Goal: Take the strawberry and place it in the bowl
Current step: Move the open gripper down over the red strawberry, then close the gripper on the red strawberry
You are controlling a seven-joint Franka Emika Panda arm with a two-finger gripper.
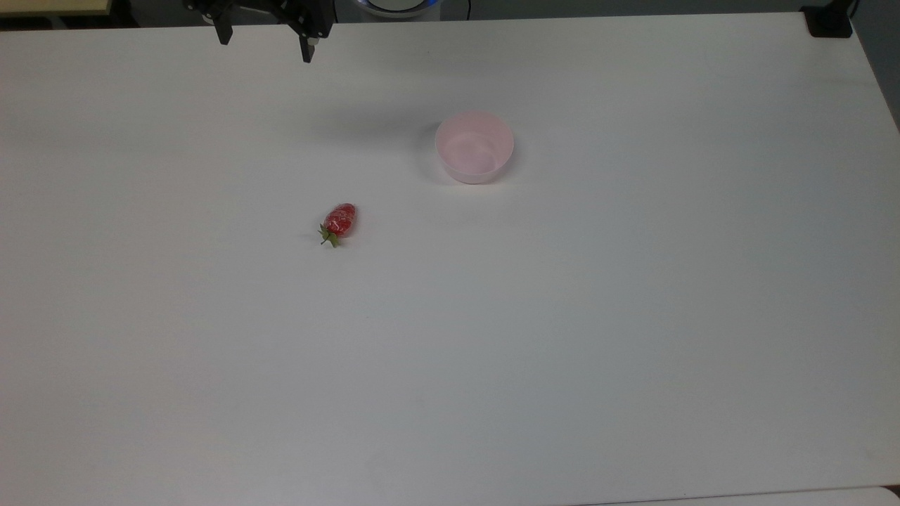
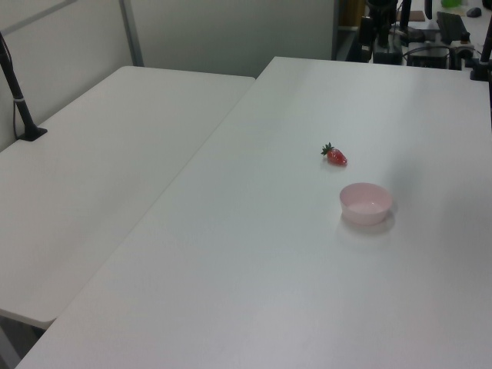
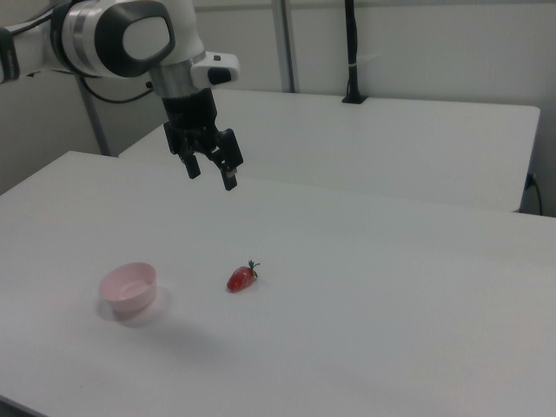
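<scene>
white table (image 1: 562,337) spreads wide under my cameras, with bare surface on every side of the two objects and its far edge running along the top view's upper border. a second white table (image 2: 92,177) butts against it on the left view's left, the seam between them running diagonally.

the strawberry (image 1: 339,220) lies on its side, well apart from every table edge. in the top view its long axis runs diagonally, green cap toward the lower left and red tip toward the upper right. in the right view the strawberry (image 3: 241,278) shows its cap toward the right view's right.

the bowl (image 1: 474,147) sits upright, apart from the strawberry, up and to the top view's right of it.

my hand (image 3: 211,170) hangs in the air above the table, fingers spread apart with nothing between them, fingertips pointing down. in the top view the hand (image 1: 266,42) is by the table's far edge.
</scene>
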